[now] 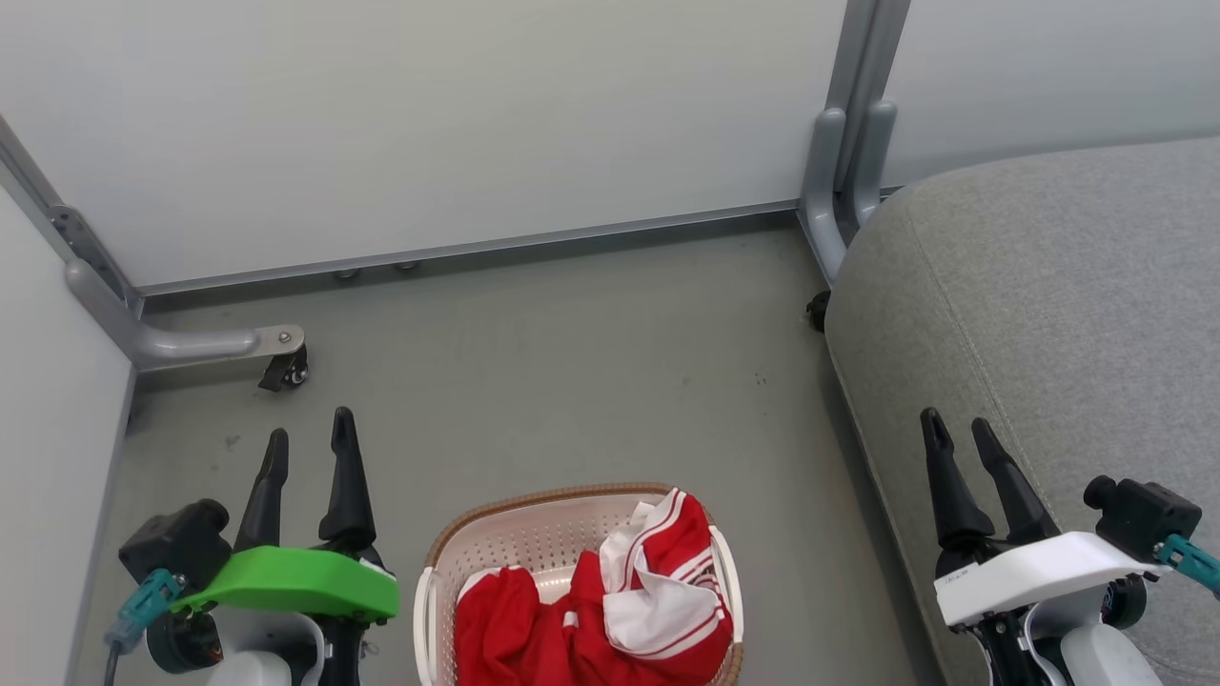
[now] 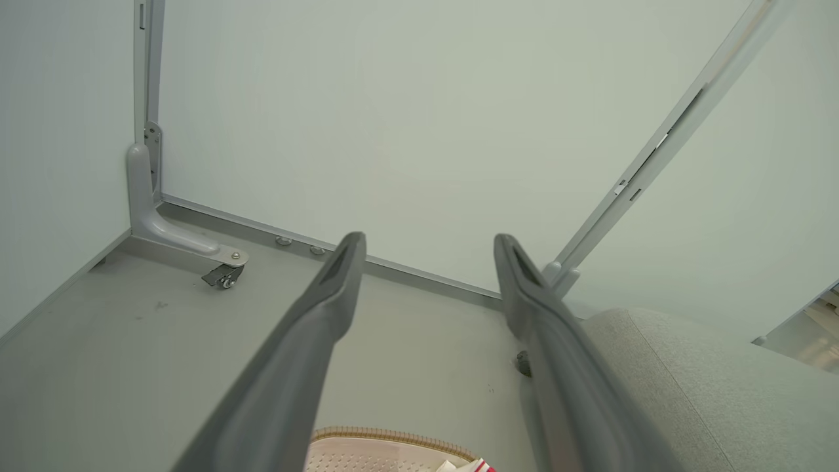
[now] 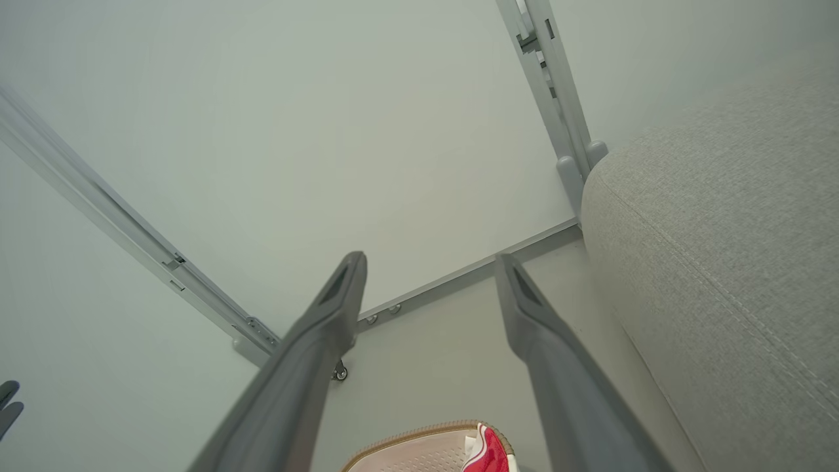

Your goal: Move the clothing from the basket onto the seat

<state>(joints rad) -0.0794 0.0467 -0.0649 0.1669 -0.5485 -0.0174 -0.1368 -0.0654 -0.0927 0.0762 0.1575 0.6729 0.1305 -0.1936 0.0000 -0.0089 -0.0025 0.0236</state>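
Red and white soft clothing (image 1: 610, 610) bunched up inside cream plastic basket with holes and brown rim (image 1: 534, 497), mostly at its right side, one bit lying over right rim. Basket sits on grey floor (image 1: 572, 353), near big light-grey cloth seat (image 1: 1048, 286) on its right. Left gripper (image 1: 310, 424), green cover, hangs left of basket, fingers spread wide, empty. Right gripper (image 1: 957, 419), white cover, hangs over seat edge, fingers spread wide, empty. White wall panels (image 1: 429, 124) behind
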